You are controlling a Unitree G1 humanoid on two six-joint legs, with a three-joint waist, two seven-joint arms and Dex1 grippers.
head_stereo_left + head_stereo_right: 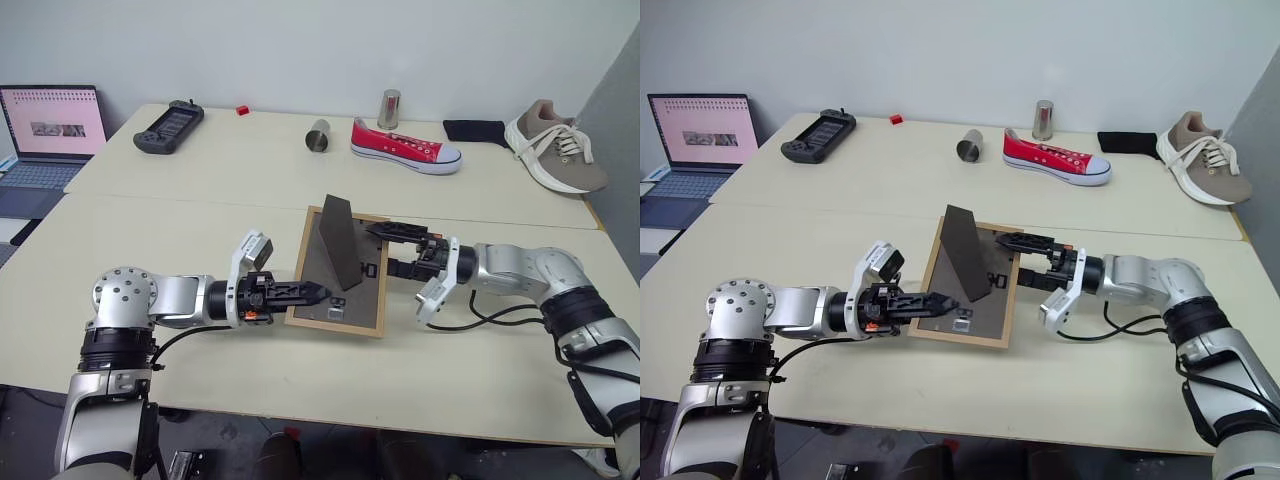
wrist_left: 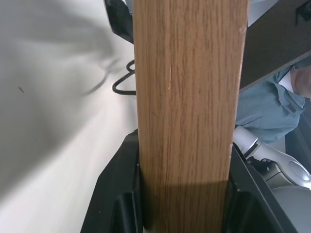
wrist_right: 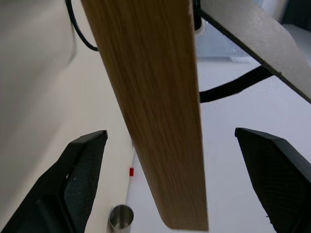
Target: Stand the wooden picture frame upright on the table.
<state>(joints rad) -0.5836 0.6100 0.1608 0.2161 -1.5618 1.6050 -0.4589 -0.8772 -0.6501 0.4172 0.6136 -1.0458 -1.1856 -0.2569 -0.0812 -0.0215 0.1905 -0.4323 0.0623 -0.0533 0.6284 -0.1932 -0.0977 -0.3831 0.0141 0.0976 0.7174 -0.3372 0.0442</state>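
The left gripper [image 1: 312,293], nearest the head camera, reaches in from the left, its two black fingers [image 2: 119,194] clamped on the near left edge of the wooden picture frame [image 1: 338,272]; the left wrist view shows the wood pressed between both pads. The table [image 1: 230,390] is pale cream, with a seam running across behind the frame. The frame sits at the middle of the near section, back side up and tilted, its dark grey back with white marks showing and its dark stand [image 1: 341,240] swung out and rising above it.

The right gripper [image 1: 400,247] comes in from the right at the frame's far right edge, jaws spread wide; in the right wrist view both fingers [image 3: 80,179] stand clear of the wooden edge between them.

On the far section lie a beige sneaker [image 1: 556,146], a red sneaker [image 1: 405,147], a black handheld controller [image 1: 168,125], two metal cups [image 1: 318,135] and a small red block [image 1: 242,110]. A laptop [image 1: 45,135] sits open beyond the table's left edge.
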